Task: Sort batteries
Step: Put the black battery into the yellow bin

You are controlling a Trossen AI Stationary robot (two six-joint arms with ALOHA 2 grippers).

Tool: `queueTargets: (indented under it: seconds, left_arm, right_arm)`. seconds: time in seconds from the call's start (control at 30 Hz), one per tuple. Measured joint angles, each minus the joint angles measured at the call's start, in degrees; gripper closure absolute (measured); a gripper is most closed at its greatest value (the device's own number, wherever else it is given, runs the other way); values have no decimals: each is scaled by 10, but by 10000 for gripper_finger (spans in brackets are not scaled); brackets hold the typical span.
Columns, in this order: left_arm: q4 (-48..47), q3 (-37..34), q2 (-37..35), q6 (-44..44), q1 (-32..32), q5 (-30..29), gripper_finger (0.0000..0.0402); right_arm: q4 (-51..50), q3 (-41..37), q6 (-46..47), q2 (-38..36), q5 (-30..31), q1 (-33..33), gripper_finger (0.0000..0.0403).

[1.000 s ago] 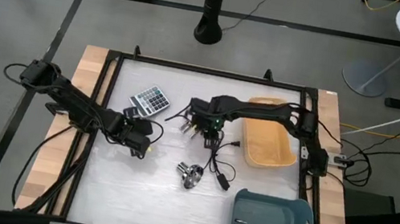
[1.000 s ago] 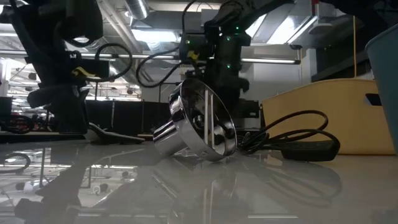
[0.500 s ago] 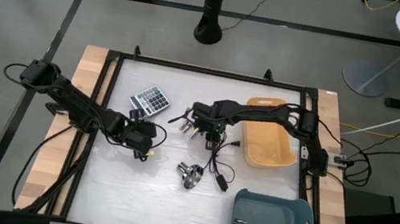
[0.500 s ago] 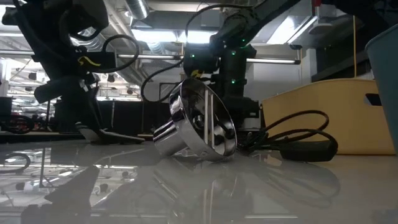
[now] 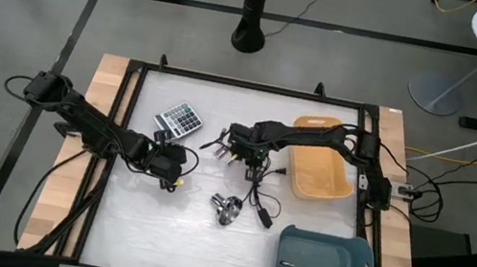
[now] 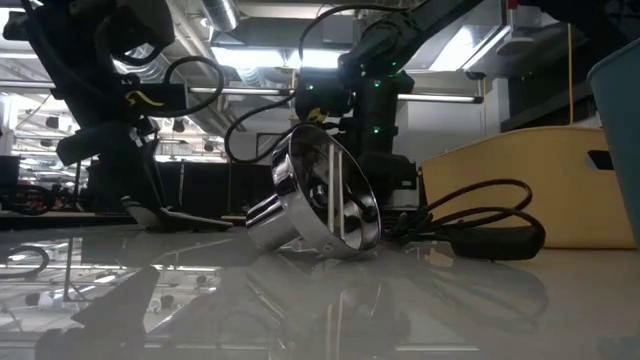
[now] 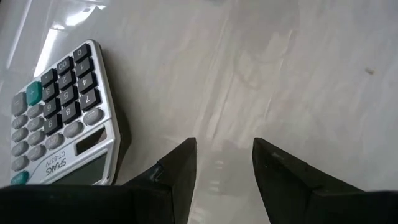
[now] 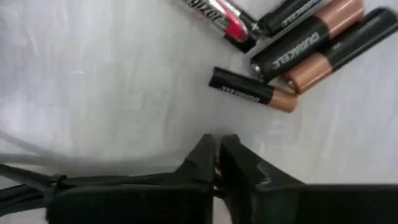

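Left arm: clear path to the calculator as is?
Probably yes. The left gripper hangs open over bare table right beside the calculator; nothing lies between them.

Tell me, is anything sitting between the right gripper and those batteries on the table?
Nothing visible does. In the right wrist view, only bare white table lies between the right gripper, its fingers together, and the nearest battery; more batteries lie just beyond it.

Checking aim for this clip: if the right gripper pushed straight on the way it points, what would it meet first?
Probably the bare table top just under the shut right gripper, with the small black-and-copper battery lying off ahead; depth is uncertain.
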Motion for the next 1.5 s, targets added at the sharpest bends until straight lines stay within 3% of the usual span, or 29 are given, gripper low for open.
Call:
queueTargets:
  seconds: [0.13,0.47,0.97,1.23,1.5]
  left_arm:
    - [0,0,0,0,0,0,254]
    - [0,0,0,0,0,0,254]
    - [0,0,0,0,0,0,254]
    - [0,0,0,0,0,0,254]
    - [0,0,0,-2,0,0,254]
  right_arm:
    - [1,8,-29,2,31,0,399]
    - [12,33,-43,3,92,-1,353]
    - [1,46,-157,3,18,1,236]
    - [14,46,-196,3,15,1,228]
    - [18,47,-196,17,-35,0,228]
